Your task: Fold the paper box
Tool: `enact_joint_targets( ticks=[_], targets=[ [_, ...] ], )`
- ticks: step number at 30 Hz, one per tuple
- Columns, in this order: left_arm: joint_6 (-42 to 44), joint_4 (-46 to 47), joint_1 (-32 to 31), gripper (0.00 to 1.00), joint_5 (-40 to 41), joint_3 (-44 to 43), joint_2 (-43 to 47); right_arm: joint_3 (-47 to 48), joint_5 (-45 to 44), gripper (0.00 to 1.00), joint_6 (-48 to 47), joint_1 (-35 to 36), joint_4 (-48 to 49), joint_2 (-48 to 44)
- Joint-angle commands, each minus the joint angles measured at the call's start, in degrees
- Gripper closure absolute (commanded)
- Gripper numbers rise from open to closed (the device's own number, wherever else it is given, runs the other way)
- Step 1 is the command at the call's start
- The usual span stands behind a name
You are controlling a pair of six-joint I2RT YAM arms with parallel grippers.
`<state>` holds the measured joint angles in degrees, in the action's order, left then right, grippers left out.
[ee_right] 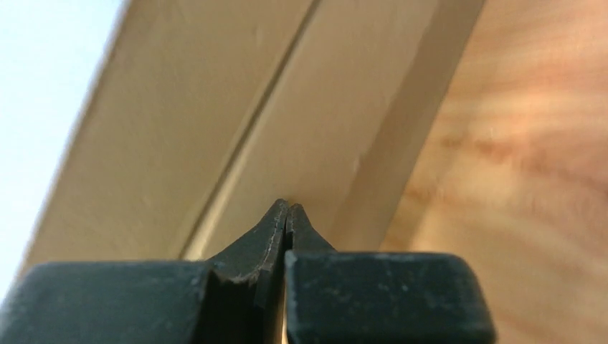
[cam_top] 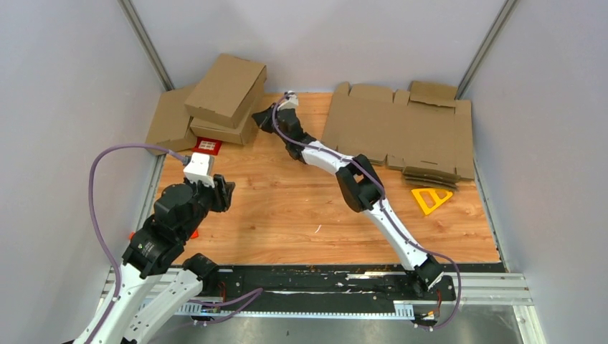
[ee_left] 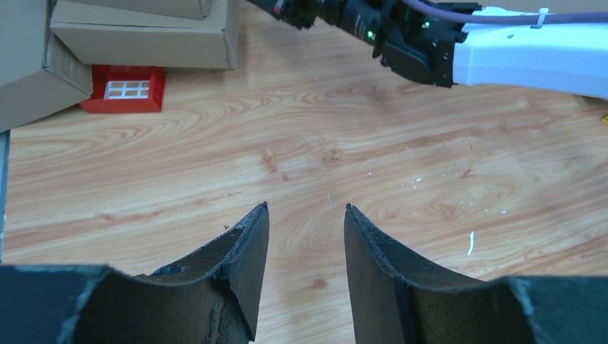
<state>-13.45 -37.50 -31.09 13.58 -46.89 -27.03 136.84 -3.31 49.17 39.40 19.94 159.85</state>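
The paper box (cam_top: 226,87), a closed shallow brown carton, lies tilted on a second carton (cam_top: 221,130) at the back left. My right gripper (cam_top: 264,119) is shut with nothing between its fingers. Its tips are at the right end of that stack. In the right wrist view the shut tips (ee_right: 288,206) sit right against a pale cardboard wall (ee_right: 215,122). My left gripper (cam_top: 225,192) hovers over bare table at the left, open and empty. In the left wrist view its fingers (ee_left: 306,209) stand apart over wood, with the cartons (ee_left: 143,39) far ahead.
A third carton (cam_top: 171,118) leans by the left wall. A small red card (cam_top: 206,146) lies in front of the stack and also shows in the left wrist view (ee_left: 125,88). A sheaf of flat notched cardboard sheets (cam_top: 401,132) lies at the back right, with a yellow triangle (cam_top: 430,199) in front of it.
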Motion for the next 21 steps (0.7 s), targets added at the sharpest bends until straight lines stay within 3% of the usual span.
enact_joint_targets(
  ticks=[1,7,10,14,17,19,20,21],
  targets=[
    [1.0,0.5,0.2,0.49,-0.4,0.3,0.9,-10.1,-1.6,1.0,-2.1,-0.3,6.1,-10.9],
    [-0.9,1.7,0.2,0.49,-3.3,0.5,1.0,-35.9,2.2,0.99,-11.2,-1.6,8.7,-32.1],
    [-3.4,3.4,0.2,0.48,-6.9,1.3,0.9,-51.2,7.5,0.92,-19.3,-2.5,10.4,-46.4],
    [-5.7,6.1,0.2,0.43,-10.5,2.7,0.6,-67.4,12.7,0.84,-20.5,-6.4,10.5,-62.2],
    [-7.2,7.5,0.2,0.28,-12.2,3.4,-0.2,-76.3,12.9,0.8,-23.7,-8.7,5.3,-73.5],
    [-8.6,9.0,0.2,0.11,-12.5,4.5,-0.5,-81.2,9.7,0.76,-27.7,-8.8,0.7,-80.7],
    [-9.5,10.1,0.2,0.02,-12.6,5.3,-0.5,-83.9,8.0,0.71,-29.2,-8.9,-1.0,-84.2],
    [-10.4,11.6,0.2,0.0,-12.7,6.4,-0.5,-86.4,6.4,0.56,-30.9,-8.9,-2.3,-87.7]
  ],
)
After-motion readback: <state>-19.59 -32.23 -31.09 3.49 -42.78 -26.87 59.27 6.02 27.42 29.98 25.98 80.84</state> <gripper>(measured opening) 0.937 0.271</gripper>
